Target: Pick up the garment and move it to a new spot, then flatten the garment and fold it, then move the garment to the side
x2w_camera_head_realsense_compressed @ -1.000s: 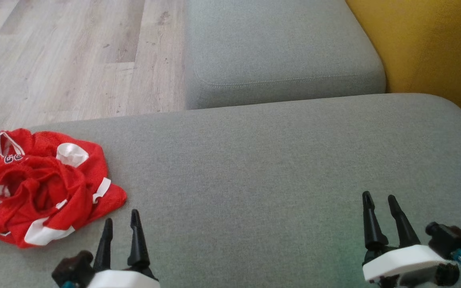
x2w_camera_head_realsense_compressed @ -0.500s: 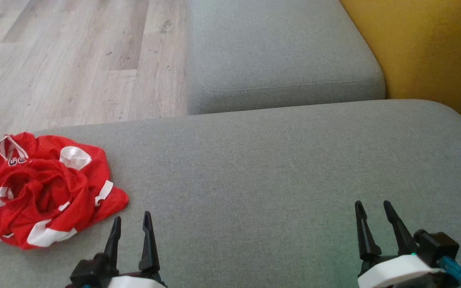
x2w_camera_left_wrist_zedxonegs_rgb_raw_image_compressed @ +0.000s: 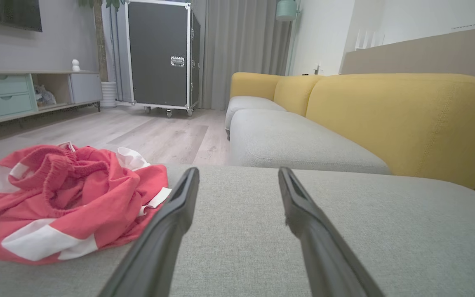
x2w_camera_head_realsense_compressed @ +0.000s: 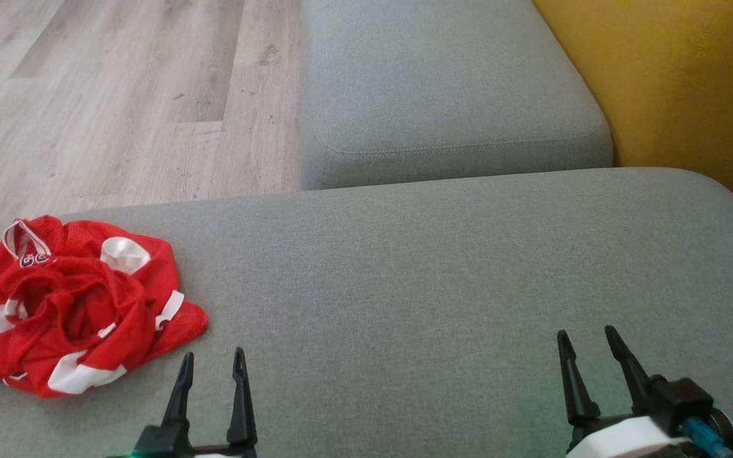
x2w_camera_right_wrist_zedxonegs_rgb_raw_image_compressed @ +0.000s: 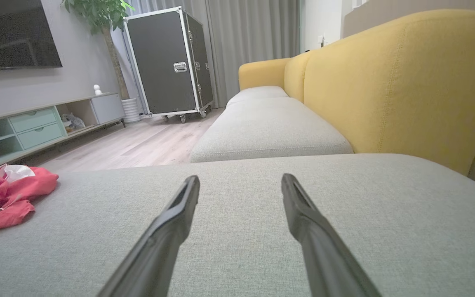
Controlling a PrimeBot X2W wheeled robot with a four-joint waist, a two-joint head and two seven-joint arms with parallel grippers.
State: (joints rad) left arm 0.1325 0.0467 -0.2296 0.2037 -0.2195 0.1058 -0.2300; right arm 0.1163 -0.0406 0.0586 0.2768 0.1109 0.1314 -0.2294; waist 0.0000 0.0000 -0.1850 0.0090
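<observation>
A crumpled red garment [x2w_camera_head_realsense_compressed: 74, 312] with white stripes lies in a heap at the left end of the grey sofa seat [x2w_camera_head_realsense_compressed: 417, 267]. It also appears at the left in the left wrist view as the garment [x2w_camera_left_wrist_zedxonegs_rgb_raw_image_compressed: 64, 206], and at the far left of the right wrist view as the garment [x2w_camera_right_wrist_zedxonegs_rgb_raw_image_compressed: 2, 198]. My left gripper [x2w_camera_head_realsense_compressed: 212, 356] is open, low over the seat just right of the heap and apart from it. Far to the right, my right gripper [x2w_camera_head_realsense_compressed: 586, 337] is open over bare cushion. Both hold nothing.
A second grey seat cushion [x2w_camera_head_realsense_compressed: 443, 95] lies beyond the near one, with the yellow backrest [x2w_camera_head_realsense_compressed: 678, 83] along the right. Wooden floor [x2w_camera_head_realsense_compressed: 118, 95] lies past the seat's far left edge. A black wheeled case [x2w_camera_left_wrist_zedxonegs_rgb_raw_image_compressed: 161, 53] and a low cabinet [x2w_camera_left_wrist_zedxonegs_rgb_raw_image_compressed: 23, 93] stand far off.
The head camera has shifted, so the sofa and garment sit lower in the picture. Both grippers have sunk toward the bottom edge, and the left one now sits further right.
</observation>
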